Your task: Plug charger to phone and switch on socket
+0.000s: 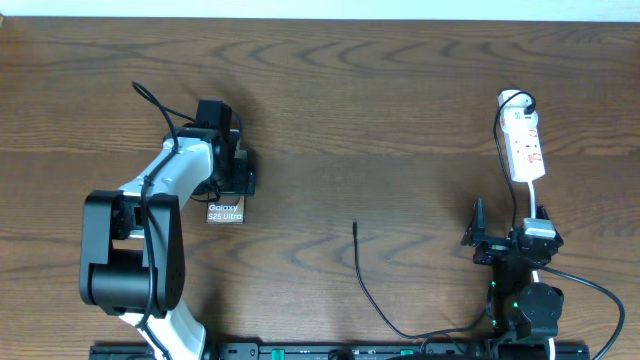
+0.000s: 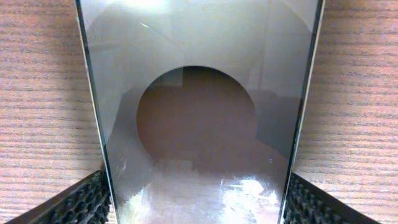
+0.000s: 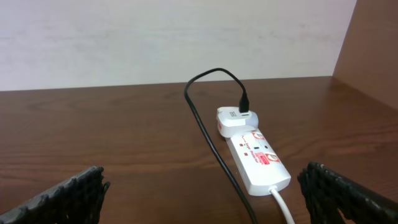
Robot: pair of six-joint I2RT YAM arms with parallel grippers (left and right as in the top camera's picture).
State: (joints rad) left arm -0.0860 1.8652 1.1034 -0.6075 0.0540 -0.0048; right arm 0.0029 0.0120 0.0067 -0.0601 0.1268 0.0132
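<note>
The phone (image 1: 225, 211) lies on the wood table at left, its "Galaxy S25 Ultra" lettering showing. My left gripper (image 1: 237, 170) is over its far end. In the left wrist view the phone (image 2: 196, 112) fills the gap between the pads of my left gripper (image 2: 196, 208), and both pads sit against its long edges. The charger cable tip (image 1: 355, 225) lies loose at the table's middle. The cable runs toward the front right. The white socket (image 1: 525, 147) lies at far right. My right gripper (image 1: 510, 225) is open just in front of the socket (image 3: 258, 158).
A white adapter (image 3: 236, 119) with the black cable (image 3: 208, 134) plugged in sits at the socket's far end. The socket's white cord (image 3: 283, 208) runs toward my right gripper (image 3: 202, 180). A pale wall stands behind the table.
</note>
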